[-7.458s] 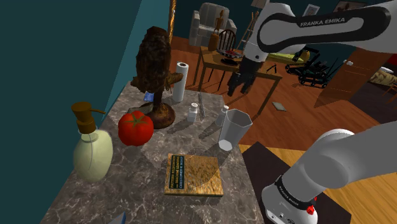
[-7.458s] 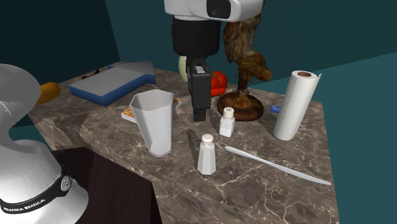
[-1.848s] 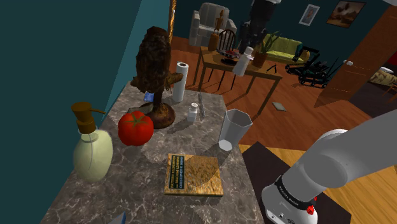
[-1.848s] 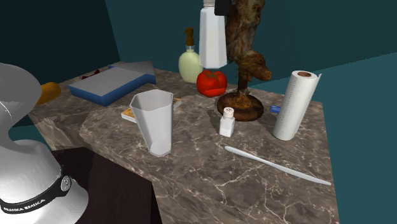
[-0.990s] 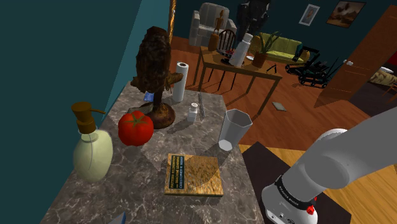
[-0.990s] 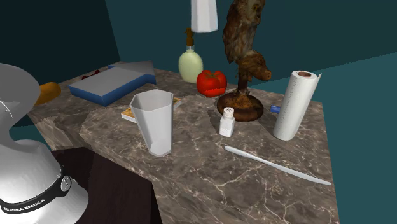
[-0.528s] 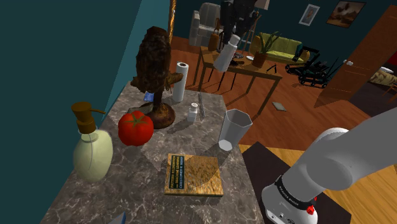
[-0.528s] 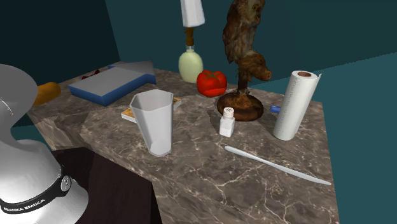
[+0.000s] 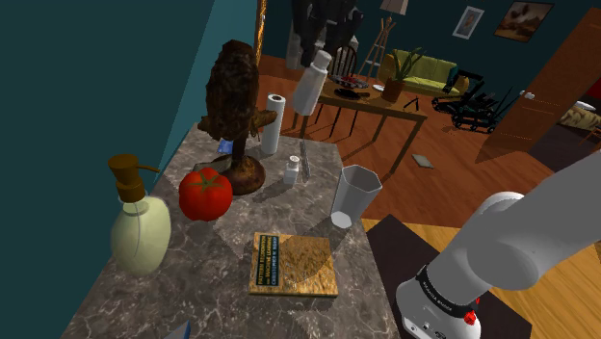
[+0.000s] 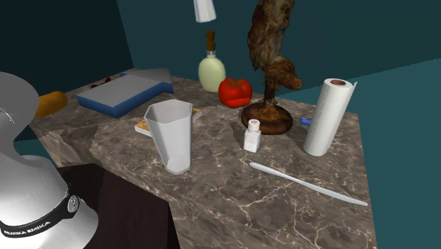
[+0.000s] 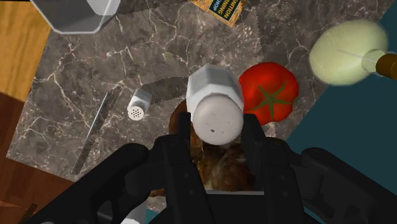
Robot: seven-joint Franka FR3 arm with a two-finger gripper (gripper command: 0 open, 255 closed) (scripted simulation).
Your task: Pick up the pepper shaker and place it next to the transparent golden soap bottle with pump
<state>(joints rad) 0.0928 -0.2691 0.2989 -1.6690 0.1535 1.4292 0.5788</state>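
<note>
My black gripper (image 9: 319, 56) hangs high above the marble counter, shut on a white pepper shaker (image 9: 308, 89) that tilts a little in the grip. In the wrist view the fingers (image 11: 253, 136) clasp the shaker (image 11: 216, 107) on both sides, its holed cap toward the camera. The brown statue (image 11: 216, 164) shows behind it. The pale golden soap bottle (image 9: 141, 231) with a brown pump stands at the counter's near left end in the shoulder view, left of the red tomato (image 9: 205, 193). The shaker's base (image 10: 204, 10) shows above the bottle (image 10: 211, 71).
A second small white shaker (image 9: 291, 171) stands by the tall statue (image 9: 234, 106). A grey cup (image 9: 354, 195), a book (image 9: 292, 263), a paper towel roll (image 9: 274, 123) and a thin white utensil (image 10: 307, 184) also sit on the counter (image 9: 193, 289). A blue flat box (image 10: 124, 92) lies behind.
The gripper has carried the shaker toward the shoulder view's left, from above the far wooden table to the right of the statue, nearer the bottle. The grip is unchanged.
</note>
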